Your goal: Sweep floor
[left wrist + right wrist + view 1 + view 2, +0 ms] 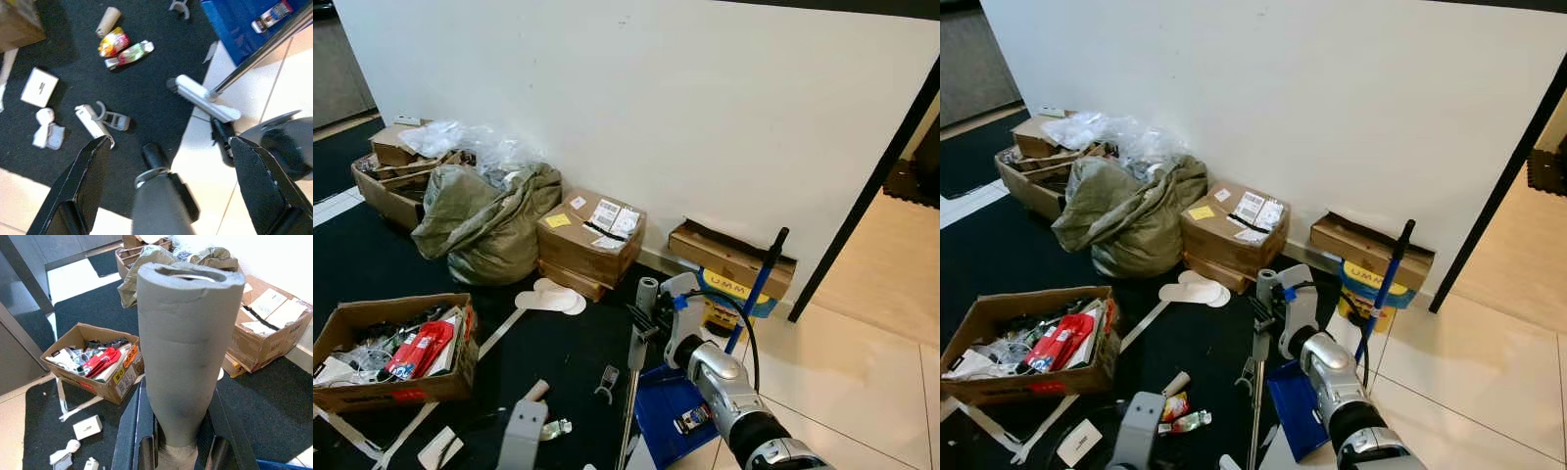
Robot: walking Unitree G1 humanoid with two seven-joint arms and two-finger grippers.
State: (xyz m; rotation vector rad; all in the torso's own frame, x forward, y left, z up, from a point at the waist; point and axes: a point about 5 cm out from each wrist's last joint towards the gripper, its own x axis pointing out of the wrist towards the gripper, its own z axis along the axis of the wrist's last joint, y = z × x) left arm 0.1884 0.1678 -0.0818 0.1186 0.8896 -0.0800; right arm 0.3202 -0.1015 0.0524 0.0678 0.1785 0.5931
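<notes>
With the right hand [1268, 299] clamped on the broom's grey foam grip [183, 347] and the left hand [166, 191] spread apart, hold the broom still, its head [205, 100] to the right of the wrappers [124, 49] on the black mat [372, 259].

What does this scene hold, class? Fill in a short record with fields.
Floor: black carpet beside pale tiles
Right claw: shut on grey broom handle
Left claw: open above the litter
Broom head: at the carpet edge
Dustpan: blue, a wrapper in it
Litter: cardboard tube, wrappers, white box
</notes>
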